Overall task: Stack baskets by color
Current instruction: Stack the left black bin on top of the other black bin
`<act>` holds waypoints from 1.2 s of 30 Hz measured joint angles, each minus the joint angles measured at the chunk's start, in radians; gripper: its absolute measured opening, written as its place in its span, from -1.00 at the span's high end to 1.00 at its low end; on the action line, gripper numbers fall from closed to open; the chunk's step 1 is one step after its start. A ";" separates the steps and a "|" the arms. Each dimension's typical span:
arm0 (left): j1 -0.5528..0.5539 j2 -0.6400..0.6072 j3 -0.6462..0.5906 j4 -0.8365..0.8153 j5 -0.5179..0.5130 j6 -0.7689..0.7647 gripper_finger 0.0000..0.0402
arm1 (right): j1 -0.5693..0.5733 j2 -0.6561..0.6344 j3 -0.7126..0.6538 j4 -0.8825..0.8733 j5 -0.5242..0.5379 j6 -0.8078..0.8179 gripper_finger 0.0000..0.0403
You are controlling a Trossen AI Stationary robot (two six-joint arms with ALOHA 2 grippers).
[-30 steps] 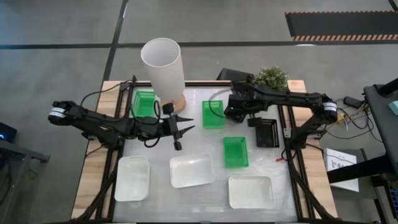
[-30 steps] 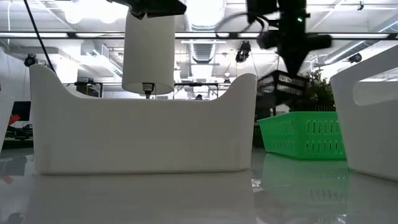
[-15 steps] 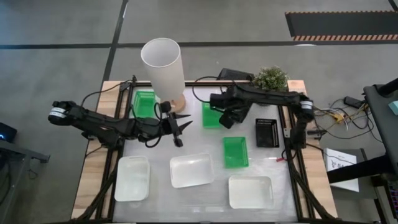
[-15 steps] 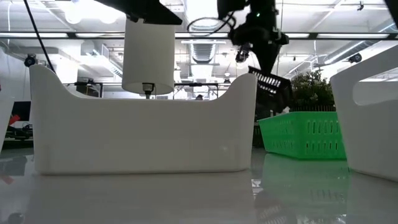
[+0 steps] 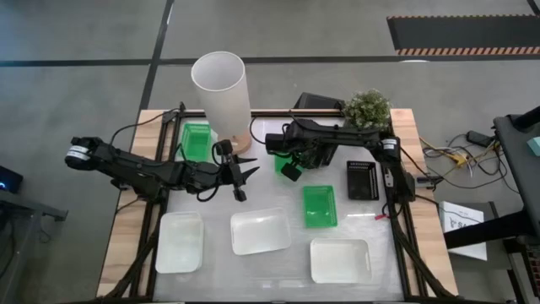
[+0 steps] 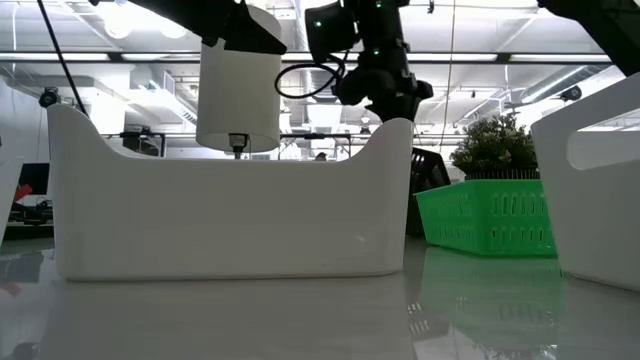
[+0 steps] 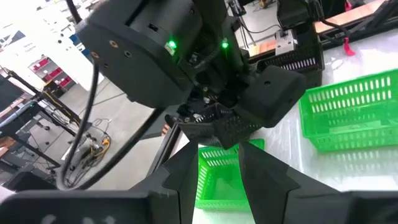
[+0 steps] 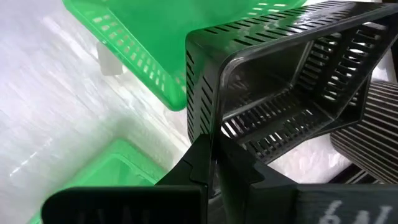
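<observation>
The right gripper [image 5: 289, 169] is clenched on the rim of a black basket [image 8: 292, 93], holding it tilted in the air above the table's middle rear, over a green basket [image 5: 282, 160] that is mostly hidden beneath it in the high view. A second black basket [image 5: 362, 180] sits on the table [image 5: 278, 262] well to the right, near the table's edge, so the carried one is far from its match. The thin wall pinched between the closed fingers gives little hold; in my judgement a quick swing could let the basket twist or slip and drop onto the green basket below. The left gripper [image 5: 245, 175] hangs just beside, its fingers [image 7: 183, 180] parted and holding nothing, pointing at the right arm's wrist; the two are close enough that a careless move by either arm could make them collide. Another green basket [image 5: 320, 205] lies in the path toward the resting black one and could be knocked if the load travels low. A third green basket [image 5: 196, 139] sits by the lamp [image 5: 221, 97], and three white baskets [image 5: 261, 230] line the front.
</observation>
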 joint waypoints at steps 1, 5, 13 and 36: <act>0.000 -0.001 0.000 0.000 0.000 0.000 0.50 | 0.000 -0.004 -0.001 -0.001 0.000 -0.005 0.96; 0.000 -0.008 0.001 0.001 0.000 0.000 0.50 | -0.001 -0.032 -0.004 -0.002 0.002 -0.007 0.96; 0.000 -0.010 0.001 0.004 0.000 -0.001 0.50 | -0.006 -0.077 -0.029 0.001 0.054 -0.102 0.96; -0.001 -0.010 0.001 0.003 0.001 -0.027 0.50 | -0.049 -0.102 -0.249 0.009 0.142 -0.164 0.76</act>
